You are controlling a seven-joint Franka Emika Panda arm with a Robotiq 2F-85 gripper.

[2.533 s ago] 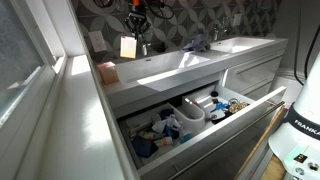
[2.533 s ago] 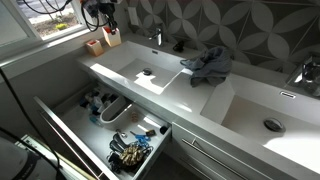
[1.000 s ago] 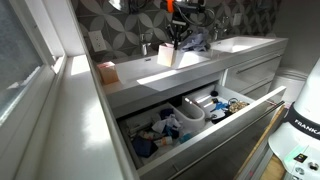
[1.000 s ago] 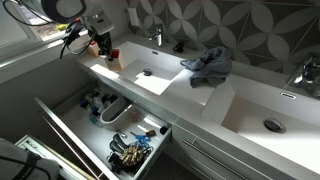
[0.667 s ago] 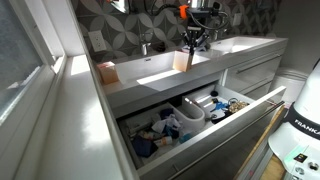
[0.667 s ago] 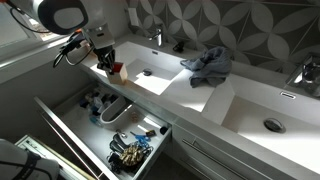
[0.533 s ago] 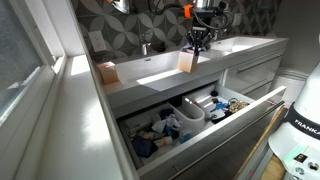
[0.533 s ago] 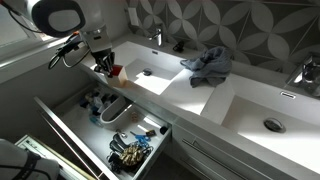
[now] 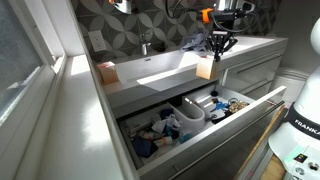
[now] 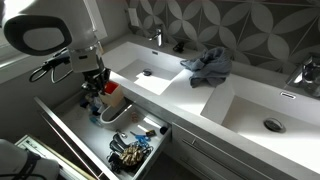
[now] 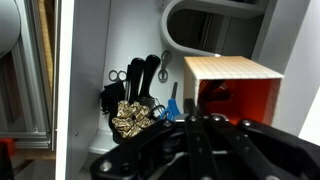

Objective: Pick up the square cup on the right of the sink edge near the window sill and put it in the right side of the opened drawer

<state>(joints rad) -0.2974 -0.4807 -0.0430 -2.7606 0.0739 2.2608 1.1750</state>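
Vanity first: the long white double-basin counter [image 9: 150, 82] runs across both exterior views, and below its front edge the opened white drawer [image 9: 225, 122] juts out, crowded with clutter. In an exterior view the black robot gripper [image 9: 217, 47] hangs past the counter's front edge, at 12 o'clock of the drawer's end compartment. Its fingers are pinched onto the rim of the square beige cup with a red inside [image 9: 205, 68], which hangs in the air.

Only the wrist view looks straight down. It shows the cup at 3 o'clock, with black-handled scissors [image 11: 140, 78] and a gold scrunchie [image 11: 128, 120] at 9 o'clock of it and a white curved pipe housing [image 11: 215, 25] at 12.

Half a second ago the cup was over the counter's front lip; now it is clear of it. Bare white drawer floor shows between scissors and cup, and the drawer's wall stands close at 3 o'clock.
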